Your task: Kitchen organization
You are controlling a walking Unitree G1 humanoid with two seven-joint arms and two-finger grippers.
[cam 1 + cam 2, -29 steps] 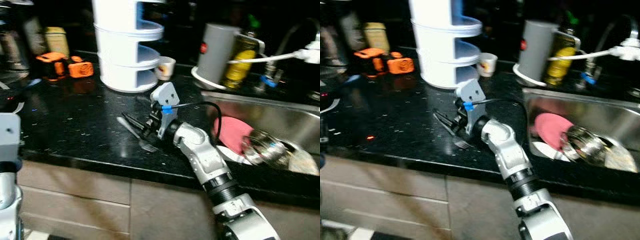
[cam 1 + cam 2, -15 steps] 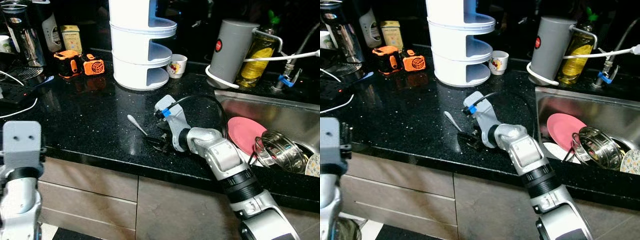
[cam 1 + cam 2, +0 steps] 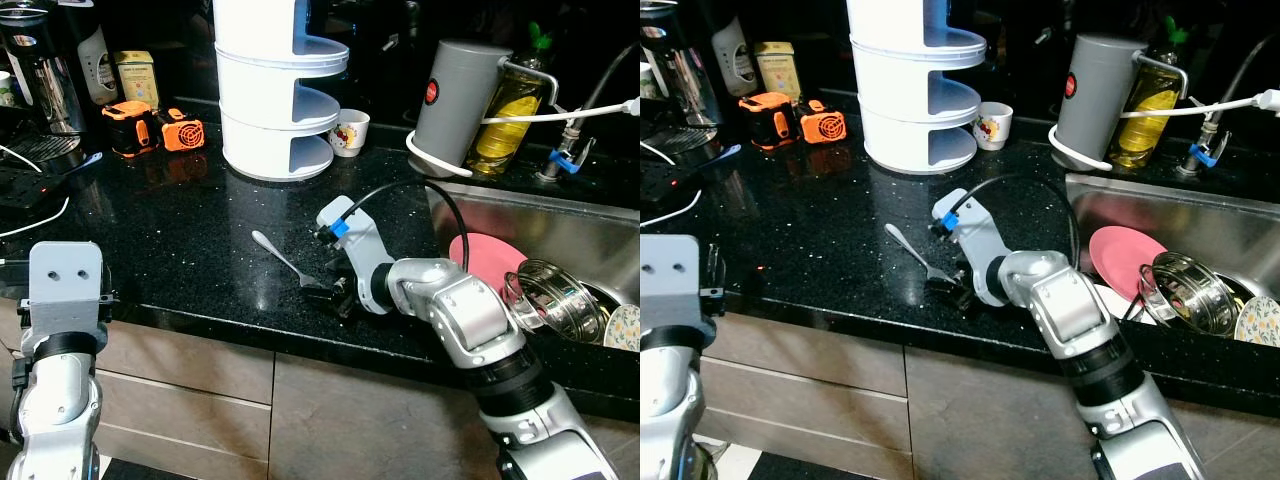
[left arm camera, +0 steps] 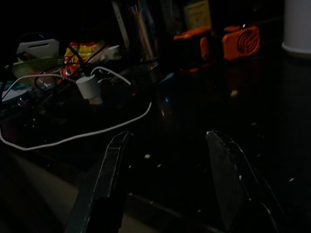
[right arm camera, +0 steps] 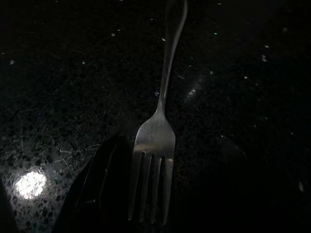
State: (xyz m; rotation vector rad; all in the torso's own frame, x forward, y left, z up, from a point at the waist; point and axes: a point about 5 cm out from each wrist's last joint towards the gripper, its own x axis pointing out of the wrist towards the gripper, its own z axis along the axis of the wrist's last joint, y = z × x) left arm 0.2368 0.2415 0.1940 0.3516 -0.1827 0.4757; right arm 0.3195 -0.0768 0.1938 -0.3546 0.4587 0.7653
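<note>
Now the right tool (image 3: 322, 292) is low on the black worktop (image 3: 180, 250), its fingers open on both sides of the fork (image 5: 154, 145) tines. I think it should close squarely on the fork neck, then lift slowly toward the white rack (image 3: 272, 100).

A home kitchen: black speckled counter (image 3: 180, 240) over cabinet drawers (image 3: 180, 375), steel sink (image 3: 560, 235) with dishes at right, coffee maker (image 3: 40, 70) upper left.
</note>
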